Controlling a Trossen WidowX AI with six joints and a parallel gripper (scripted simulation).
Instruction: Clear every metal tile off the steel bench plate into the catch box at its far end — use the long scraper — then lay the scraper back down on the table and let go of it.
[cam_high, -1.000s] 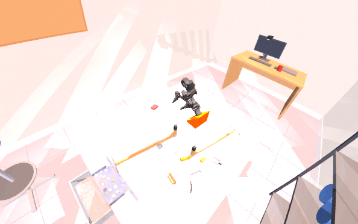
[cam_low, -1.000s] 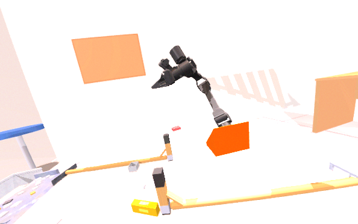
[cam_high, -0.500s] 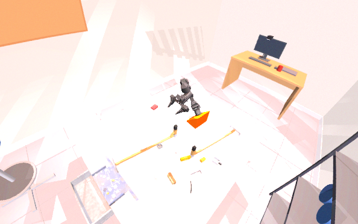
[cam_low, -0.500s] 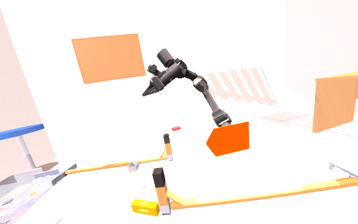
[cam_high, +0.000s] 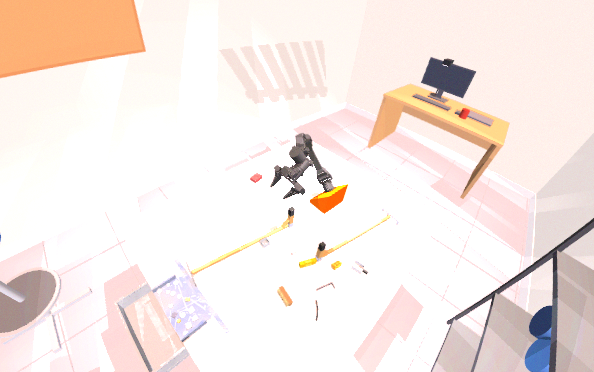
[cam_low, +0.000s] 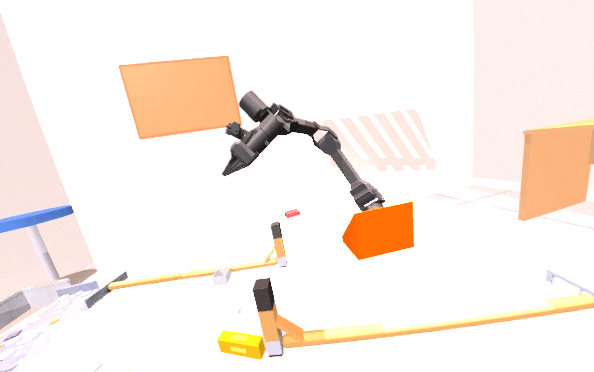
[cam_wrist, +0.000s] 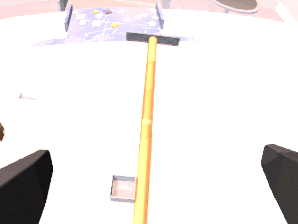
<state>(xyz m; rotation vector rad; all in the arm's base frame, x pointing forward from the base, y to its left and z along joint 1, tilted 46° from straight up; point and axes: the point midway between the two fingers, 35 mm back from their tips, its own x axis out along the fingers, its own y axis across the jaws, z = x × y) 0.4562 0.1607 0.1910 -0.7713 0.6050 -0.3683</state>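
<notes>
The steel plate (cam_wrist: 160, 16) carries many pale, grey and yellow tiles at the table's far end. The catch box (cam_high: 135, 295) (cam_low: 47, 295) adjoins it, its interior washed out. The long scraper (cam_high: 240, 249) (cam_low: 190, 274) (cam_wrist: 148, 100) lies with its dark blade at the plate's near edge; its upright black-capped grip stands at the arm's end. My gripper (cam_high: 279, 192) (cam_low: 224, 174) (cam_wrist: 157, 152) is open and empty, above the table. In the wrist view the scraper's pole runs between the fingers, below them.
A second long-handled tool (cam_high: 360, 235) (cam_low: 425, 329) lies to the right. A small grey tray (cam_high: 265, 244) (cam_low: 220, 278) (cam_wrist: 123, 200) sits beside the scraper's pole. An orange wedge (cam_high: 329, 201) (cam_low: 385, 232) stands by the arm's base. A yellow block (cam_high: 308, 263) (cam_low: 241, 344) and red block (cam_high: 256, 177) (cam_low: 292, 213) lie around.
</notes>
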